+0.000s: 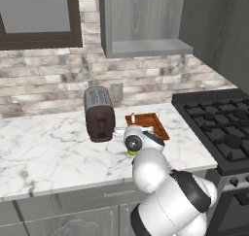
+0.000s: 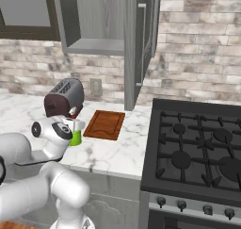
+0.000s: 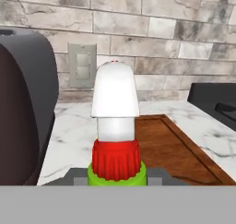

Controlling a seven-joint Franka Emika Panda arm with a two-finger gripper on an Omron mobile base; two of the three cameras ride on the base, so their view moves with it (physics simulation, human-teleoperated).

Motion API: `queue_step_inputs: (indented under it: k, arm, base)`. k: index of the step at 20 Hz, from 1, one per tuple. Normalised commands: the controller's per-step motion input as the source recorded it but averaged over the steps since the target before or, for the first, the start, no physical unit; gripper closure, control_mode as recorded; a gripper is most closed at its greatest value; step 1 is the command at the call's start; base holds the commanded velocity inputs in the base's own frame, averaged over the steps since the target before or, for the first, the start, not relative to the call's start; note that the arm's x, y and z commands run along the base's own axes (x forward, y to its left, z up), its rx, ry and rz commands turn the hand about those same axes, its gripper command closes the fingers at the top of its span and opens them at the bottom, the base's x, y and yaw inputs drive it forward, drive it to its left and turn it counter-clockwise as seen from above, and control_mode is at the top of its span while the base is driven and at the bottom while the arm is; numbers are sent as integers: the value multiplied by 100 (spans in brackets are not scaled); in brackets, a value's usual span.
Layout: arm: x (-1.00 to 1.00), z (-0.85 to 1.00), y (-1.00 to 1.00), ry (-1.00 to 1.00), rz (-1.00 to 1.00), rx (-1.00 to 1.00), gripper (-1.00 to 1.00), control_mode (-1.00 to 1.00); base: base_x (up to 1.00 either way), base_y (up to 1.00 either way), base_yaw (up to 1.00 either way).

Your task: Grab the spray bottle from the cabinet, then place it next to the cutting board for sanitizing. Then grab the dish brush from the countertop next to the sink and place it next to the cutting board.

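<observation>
My gripper (image 3: pixel 117 179) is shut on the spray bottle (image 3: pixel 115 126), a green bottle with a red collar and white top that stands upright between the fingers. In the right base view the spray bottle (image 2: pixel 75 136) and gripper (image 2: pixel 70 130) are low over the marble countertop (image 2: pixel 108 152), just left of the reddish-brown cutting board (image 2: pixel 106 124). I cannot tell whether the bottle's base touches the slab. From the left, my wrist covers most of the bottle (image 1: pixel 131 153), which is near the cutting board (image 1: pixel 151 125). The cabinet (image 1: pixel 146 21) hangs above. The dish brush and sink are out of view.
A dark toaster (image 1: pixel 99 113) stands close on the bottle's left, also in the hand view (image 3: pixel 23 108). A black gas stove (image 2: pixel 197 148) borders the countertop on the right. An open cabinet door (image 2: pixel 137 49) hangs edge-on above the board. A wall socket (image 3: pixel 82 65) is on the brick backsplash.
</observation>
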Motion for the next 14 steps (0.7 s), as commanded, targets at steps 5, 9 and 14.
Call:
queue_step_inputs:
  k: [5, 9, 14]
  arm:
    - [-2, -37, -13, -2, 6, 0, 100, -100]
    - [-21, -59, 0, -8, 2, -8, 100, -100]
    - [-27, -57, -2, -9, 0, -3, 100, -100]
  base:
    - [0, 0, 0]
    - [0, 0, 0]
    - [0, 0, 0]
